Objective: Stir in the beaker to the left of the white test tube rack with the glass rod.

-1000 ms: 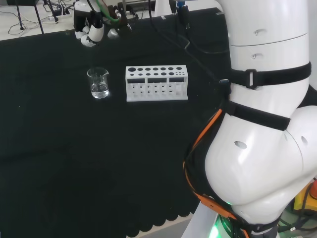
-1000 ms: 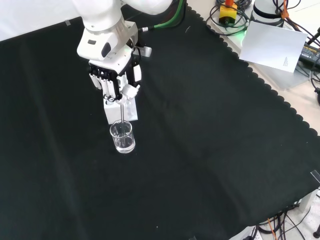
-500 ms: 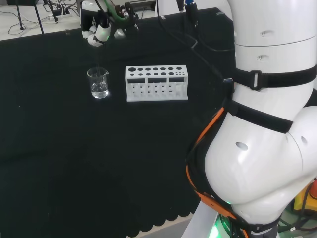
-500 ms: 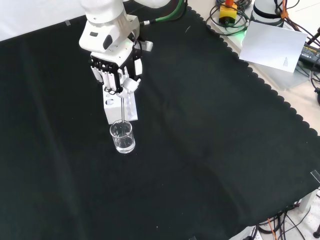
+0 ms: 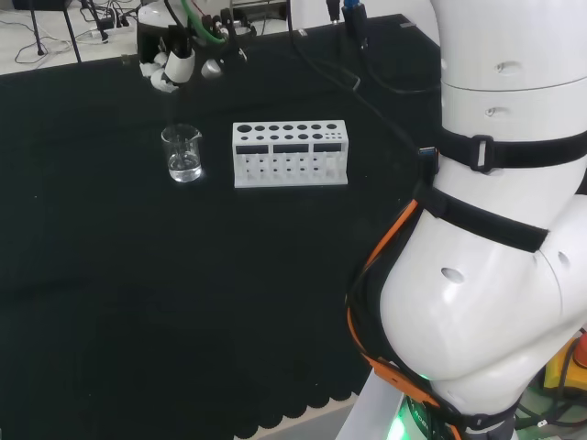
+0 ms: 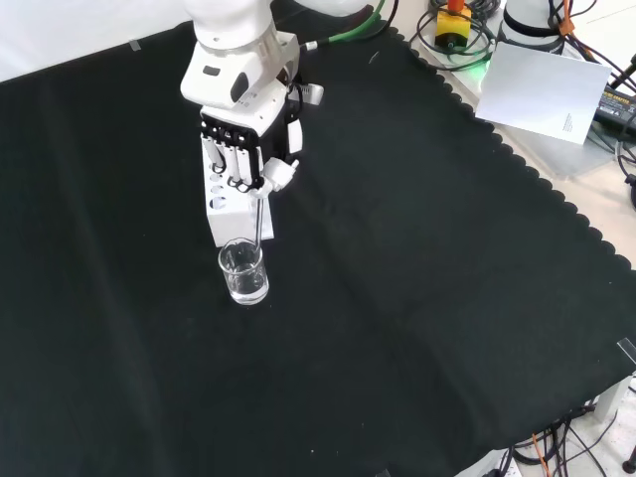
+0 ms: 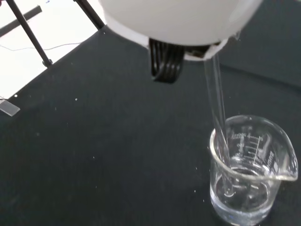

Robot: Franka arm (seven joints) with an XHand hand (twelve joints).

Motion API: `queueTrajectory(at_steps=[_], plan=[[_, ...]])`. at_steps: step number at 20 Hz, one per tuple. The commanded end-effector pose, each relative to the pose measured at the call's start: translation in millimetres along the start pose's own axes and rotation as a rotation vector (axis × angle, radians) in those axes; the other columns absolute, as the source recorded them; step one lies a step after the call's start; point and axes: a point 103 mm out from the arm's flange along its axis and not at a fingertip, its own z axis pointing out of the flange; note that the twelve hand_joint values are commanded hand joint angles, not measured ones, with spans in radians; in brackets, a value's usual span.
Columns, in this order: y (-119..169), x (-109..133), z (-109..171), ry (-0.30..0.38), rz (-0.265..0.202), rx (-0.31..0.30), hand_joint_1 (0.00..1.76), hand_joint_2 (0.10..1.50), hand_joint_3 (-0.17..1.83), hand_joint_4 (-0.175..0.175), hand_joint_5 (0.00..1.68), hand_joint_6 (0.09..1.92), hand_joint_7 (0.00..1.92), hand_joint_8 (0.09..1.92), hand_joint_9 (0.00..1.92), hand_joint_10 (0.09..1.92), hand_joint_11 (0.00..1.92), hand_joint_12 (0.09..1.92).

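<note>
Your head view looks from behind and above the arm's base over the black cloth (image 5: 138, 302), the arm (image 5: 495, 229) large at its right. Your front view faces it from the head view's left, looking down. Both share the beaker (image 5: 182, 153) and white rack (image 5: 290, 153). Your wrist view sits close above the beaker (image 7: 249, 174), past the hand (image 7: 178, 19)
</note>
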Motion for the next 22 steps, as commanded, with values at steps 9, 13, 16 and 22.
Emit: queueTrajectory(at_steps=[9, 13, 16, 22], plan=[[17, -23, -8, 0.033, -0.013, -0.037, 1.33, 0.5, 0.96, -0.175, 1.3, 0.51, 1.31, 1.04, 1.76, 0.65, 1.5, 0.98], [-3, -48, -8, 0.028, 0.02, -0.043, 1.33, 0.5, 0.96, -0.175, 1.3, 0.51, 1.31, 1.03, 1.76, 0.65, 1.5, 0.98], [-12, -52, -12, 0.02, 0.037, -0.044, 1.33, 0.5, 0.96, -0.175, 1.3, 0.51, 1.31, 1.03, 1.76, 0.65, 1.5, 0.98], [-22, -38, -14, 0.016, 0.014, -0.047, 1.33, 0.5, 0.96, -0.175, 1.3, 0.51, 1.31, 1.03, 1.76, 0.65, 1.5, 0.98]])
